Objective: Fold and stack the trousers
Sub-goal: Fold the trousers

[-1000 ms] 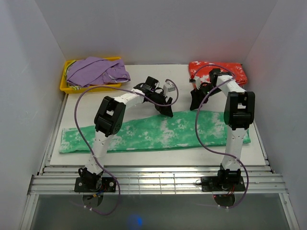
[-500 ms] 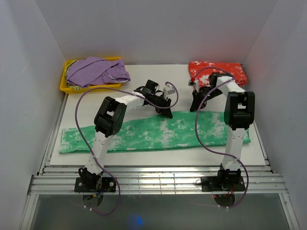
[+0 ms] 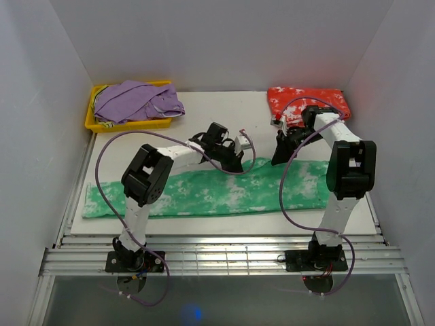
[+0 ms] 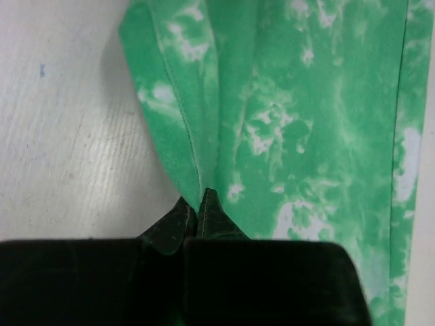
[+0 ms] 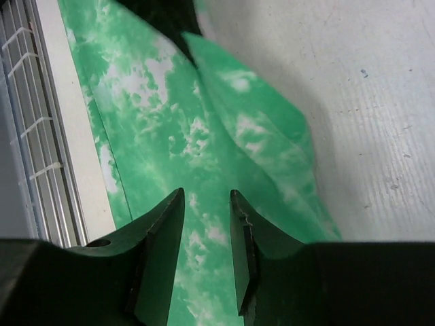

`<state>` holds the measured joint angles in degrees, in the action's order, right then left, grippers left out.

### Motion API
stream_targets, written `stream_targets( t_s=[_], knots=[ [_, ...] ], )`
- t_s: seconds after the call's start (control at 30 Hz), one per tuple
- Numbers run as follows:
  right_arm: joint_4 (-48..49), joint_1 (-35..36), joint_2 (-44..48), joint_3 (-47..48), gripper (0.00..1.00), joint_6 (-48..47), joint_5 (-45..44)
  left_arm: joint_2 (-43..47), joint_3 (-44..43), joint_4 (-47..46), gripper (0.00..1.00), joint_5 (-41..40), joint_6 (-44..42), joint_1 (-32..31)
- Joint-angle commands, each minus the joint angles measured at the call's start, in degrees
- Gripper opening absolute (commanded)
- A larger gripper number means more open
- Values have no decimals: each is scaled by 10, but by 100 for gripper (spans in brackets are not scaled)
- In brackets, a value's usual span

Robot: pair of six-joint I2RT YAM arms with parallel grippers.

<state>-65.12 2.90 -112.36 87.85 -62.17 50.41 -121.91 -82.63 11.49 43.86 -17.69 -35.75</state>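
Your left claw [image 4: 197, 202] pinches the far edge of the green trousers [image 3: 204, 193], spread across the near surface [image 3: 204, 115]. Your right claw [image 5: 202, 204] stands narrowly parted over them. The red trousers [image 3: 309, 100] lie folded far right

Bright, even light; soft shadows on surface [image 3: 204, 109]; blue glare at 6 o'clock; left hand [image 4: 197, 204], right hand [image 5: 206, 204] slightly defocused.
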Motion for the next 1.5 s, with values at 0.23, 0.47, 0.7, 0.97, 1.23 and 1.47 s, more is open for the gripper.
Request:
stream_targets(
  t_s=[0.23, 0.47, 0.7, 0.97, 1.23, 1.47],
  knots=[
    [195, -40, 78, -19, 80, 273, -7, 133, 225, -208, 0, -226, -242, -133],
    [4, 4, -79, 111, 91, 77, 11, 105, 241, -250, 0, -283, -283, -147],
    [-68, 27, -184, 197, 88, 6, 6, 108, 259, -275, 0, -289, -301, -149],
    [-98, 31, -183, 145, 85, -38, 6, 122, 288, -296, 0, -294, -312, -148],
    [-99, 33, -154, 99, 25, -47, 17, 120, 298, -316, 0, -316, -315, -148],
    [-87, 24, -134, 151, 8, -17, 58, 148, 288, -322, 62, -381, -277, -143]
  ],
)
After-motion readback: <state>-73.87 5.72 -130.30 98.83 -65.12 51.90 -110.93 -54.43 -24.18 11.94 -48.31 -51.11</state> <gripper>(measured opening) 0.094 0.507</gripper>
